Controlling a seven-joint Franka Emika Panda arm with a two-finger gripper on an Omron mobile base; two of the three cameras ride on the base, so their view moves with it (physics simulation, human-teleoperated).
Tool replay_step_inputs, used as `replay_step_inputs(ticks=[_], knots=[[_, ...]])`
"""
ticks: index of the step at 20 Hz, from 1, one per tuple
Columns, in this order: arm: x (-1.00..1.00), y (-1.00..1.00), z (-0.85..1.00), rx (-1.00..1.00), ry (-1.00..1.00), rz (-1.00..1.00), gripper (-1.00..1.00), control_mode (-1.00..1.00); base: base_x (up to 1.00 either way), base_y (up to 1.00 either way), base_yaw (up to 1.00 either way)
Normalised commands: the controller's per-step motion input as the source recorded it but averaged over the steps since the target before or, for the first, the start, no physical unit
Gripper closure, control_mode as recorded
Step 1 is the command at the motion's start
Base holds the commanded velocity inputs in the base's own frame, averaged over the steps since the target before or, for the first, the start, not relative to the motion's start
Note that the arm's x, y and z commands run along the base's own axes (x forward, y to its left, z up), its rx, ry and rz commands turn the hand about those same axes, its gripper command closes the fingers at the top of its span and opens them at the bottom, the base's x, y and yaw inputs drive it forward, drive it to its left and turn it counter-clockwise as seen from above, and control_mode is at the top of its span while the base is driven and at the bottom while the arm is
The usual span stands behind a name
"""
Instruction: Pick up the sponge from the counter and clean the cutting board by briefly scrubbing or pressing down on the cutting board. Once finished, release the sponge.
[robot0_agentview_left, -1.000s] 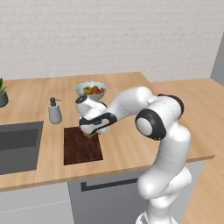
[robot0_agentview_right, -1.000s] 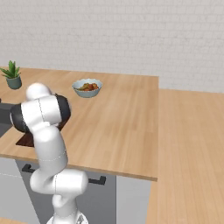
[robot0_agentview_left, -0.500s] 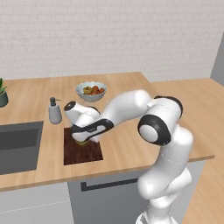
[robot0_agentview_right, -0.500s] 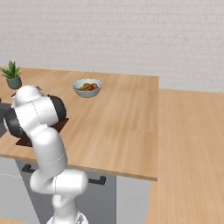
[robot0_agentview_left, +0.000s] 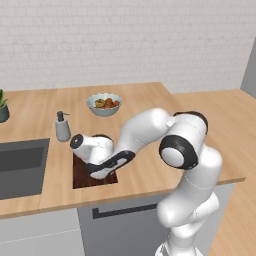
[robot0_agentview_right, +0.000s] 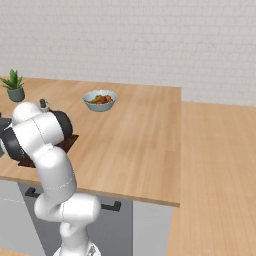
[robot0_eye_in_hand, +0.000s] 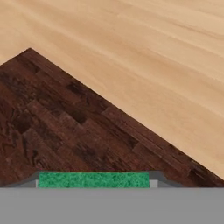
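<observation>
Green, coarse-textured sponge (robot0_eye_in_hand: 93, 180) clamped between the gripper (robot0_eye_in_hand: 93, 183) fingertips at 6 o'clock in the hand view, pressed low over the dark, grainy, rectangular cutting board (robot0_eye_in_hand: 65, 127) lying on the pale plank-grained counter (robot0_eye_in_hand: 166, 65)

The bench (robot0_agentview_left: 150, 102) lies open right of the cutting board (robot0_agentview_left: 82, 175). Behind the board stand a soap dispenser (robot0_agentview_left: 62, 127) and a fruit bowl (robot0_agentview_left: 104, 104); the sink (robot0_agentview_left: 20, 165) drops away to its left, with a potted plant (robot0_agentview_right: 13, 86) at the far corner.
</observation>
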Motion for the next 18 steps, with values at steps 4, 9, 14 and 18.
replay_step_inputs(ticks=[4,9,14,18], knots=[[0.0,0.03,-0.2,-0.05,0.0,0.0,1.0,-1.0,0.0,0.0,0.0],[0.0,0.0,-0.14,-0.01,0.03,0.0,1.0,-1.0,0.0,0.0,0.0],[0.0,0.0,-0.39,-0.07,-0.04,0.0,1.0,-1.0,0.0,0.0,0.0],[0.07,0.0,-0.41,-0.08,0.0,0.0,1.0,-1.0,0.0,0.0,0.0]])
